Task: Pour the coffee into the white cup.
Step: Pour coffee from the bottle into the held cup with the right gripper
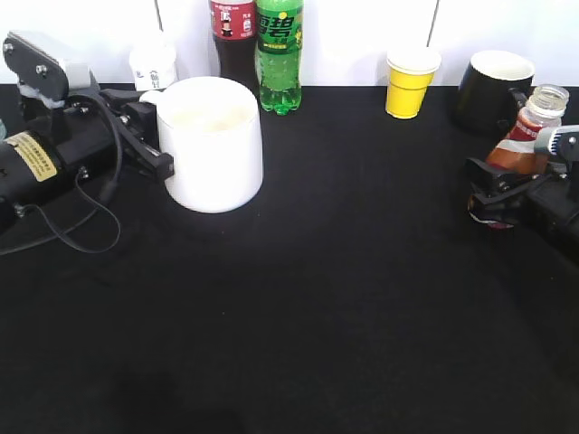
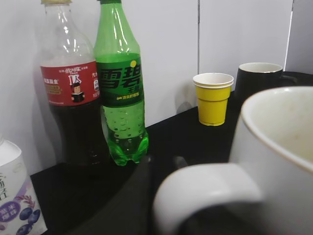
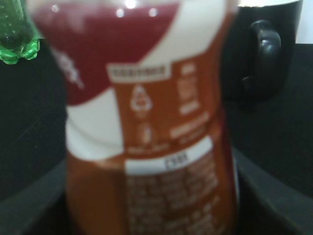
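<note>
The white cup (image 1: 213, 149) is held up at the left above the black table, wide and empty. My left gripper (image 1: 161, 152) is at the cup's left side, shut round its loop handle (image 2: 205, 188); a dark finger shows just left of the handle in the left wrist view. The coffee bottle (image 1: 525, 136), brown with an orange-red and white label and a clear neck, leans slightly at the far right. My right gripper (image 1: 496, 188) is shut on its lower body. The bottle (image 3: 146, 122) fills the right wrist view, with dark fingers on both sides.
Along the back wall stand a cola bottle (image 1: 232, 41), a green soda bottle (image 1: 279, 54), a small white container (image 1: 152, 63), a yellow paper cup (image 1: 412, 81) and a dark mug (image 1: 493, 90) just behind the coffee bottle.
</note>
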Controlling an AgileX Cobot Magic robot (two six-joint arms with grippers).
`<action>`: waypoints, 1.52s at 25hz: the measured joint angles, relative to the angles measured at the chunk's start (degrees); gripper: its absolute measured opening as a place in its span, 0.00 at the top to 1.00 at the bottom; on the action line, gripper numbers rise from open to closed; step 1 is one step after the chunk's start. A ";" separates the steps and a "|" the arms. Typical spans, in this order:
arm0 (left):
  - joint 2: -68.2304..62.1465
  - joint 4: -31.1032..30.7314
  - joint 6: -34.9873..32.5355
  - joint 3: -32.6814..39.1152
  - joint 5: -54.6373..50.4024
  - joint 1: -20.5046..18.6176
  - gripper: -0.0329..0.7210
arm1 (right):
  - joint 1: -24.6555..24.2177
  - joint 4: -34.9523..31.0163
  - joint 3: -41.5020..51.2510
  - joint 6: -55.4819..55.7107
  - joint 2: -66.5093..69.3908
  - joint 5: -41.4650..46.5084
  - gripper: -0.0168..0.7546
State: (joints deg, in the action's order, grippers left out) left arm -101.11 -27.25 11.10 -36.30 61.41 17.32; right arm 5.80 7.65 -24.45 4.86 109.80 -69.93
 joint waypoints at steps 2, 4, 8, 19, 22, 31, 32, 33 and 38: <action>0.00 0.00 0.00 0.00 0.00 0.00 0.86 | 0.00 -0.25 2.40 -0.07 0.00 -1.99 0.31; 0.00 0.00 0.00 0.00 0.00 0.00 0.86 | 0.00 -0.43 4.55 -0.13 -0.29 -3.77 0.31; 0.00 -1.05 0.00 0.00 0.00 0.00 0.86 | 0.00 -0.31 5.01 -0.43 -2.30 -2.12 0.31; -2.35 -2.39 2.35 -9.43 -3.05 17.38 0.86 | 0.37 27.15 -8.43 -1.92 -32.02 26.39 0.31; -4.93 -2.07 2.46 -14.27 -3.67 21.33 0.86 | 0.37 35.43 -13.17 -1.98 -32.74 28.44 0.31; -7.01 0.03 2.99 -20.14 -9.85 23.79 0.86 | 0.37 40.41 -15.26 -27.46 -32.74 28.89 0.31; -7.01 0.03 3.34 -20.18 -9.90 23.79 0.86 | 0.37 40.41 -15.26 -31.26 -32.74 28.89 0.31; -7.01 0.10 3.95 -20.18 -9.90 23.79 0.86 | 0.37 40.41 -15.30 -33.86 -32.74 28.89 0.31; -7.01 0.16 4.68 -20.18 -9.90 23.79 0.86 | 0.37 40.41 -15.30 -40.20 -32.74 28.89 0.31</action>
State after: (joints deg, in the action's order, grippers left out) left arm -108.12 -27.09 15.78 -56.48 51.51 41.11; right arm 6.17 48.05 -39.76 -35.35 77.06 -41.05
